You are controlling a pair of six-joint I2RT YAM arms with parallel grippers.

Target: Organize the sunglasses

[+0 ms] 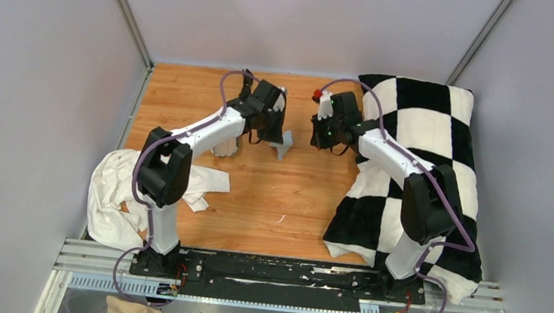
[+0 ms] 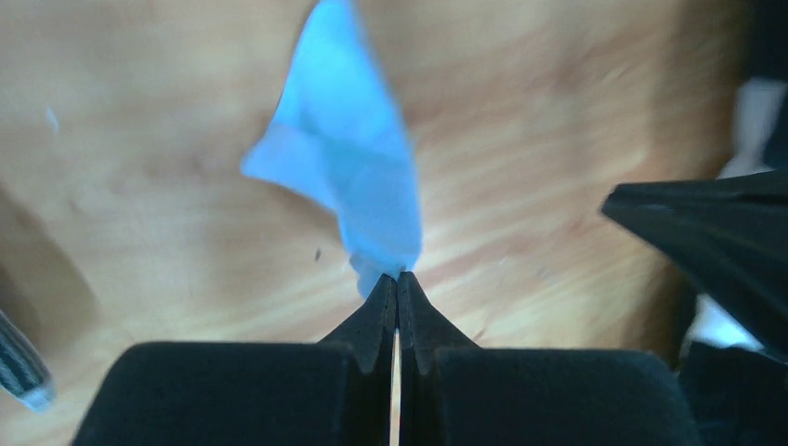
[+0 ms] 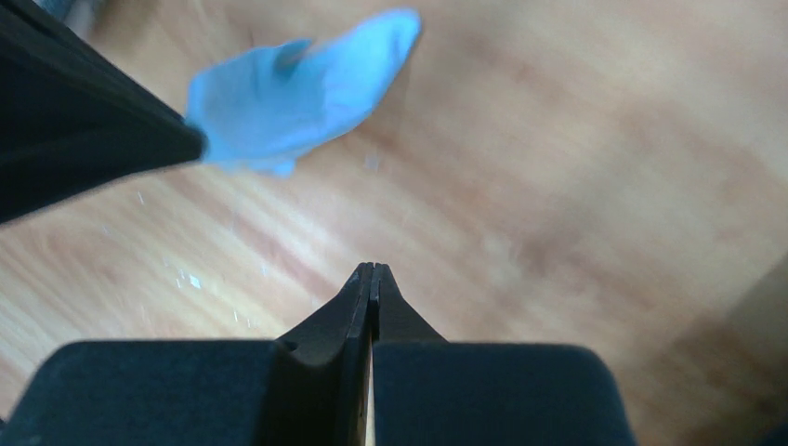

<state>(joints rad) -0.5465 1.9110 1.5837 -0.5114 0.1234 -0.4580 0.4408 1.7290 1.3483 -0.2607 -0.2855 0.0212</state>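
sunglasses show in no view, so where they lie i cannot tell; left gripper point(image 2: 398, 283) pinches the light-blue cloth point(image 2: 348, 158) above the worktop point(image 2: 558, 139), right gripper point(image 3: 372, 274) is closed empty; storing them looks not yet done

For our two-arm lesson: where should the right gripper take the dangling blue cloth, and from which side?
Probably its free corner, coming from the robot's right: the blue cloth dangles limp from the left gripper, that end unobstructed; the right gripper must open first.
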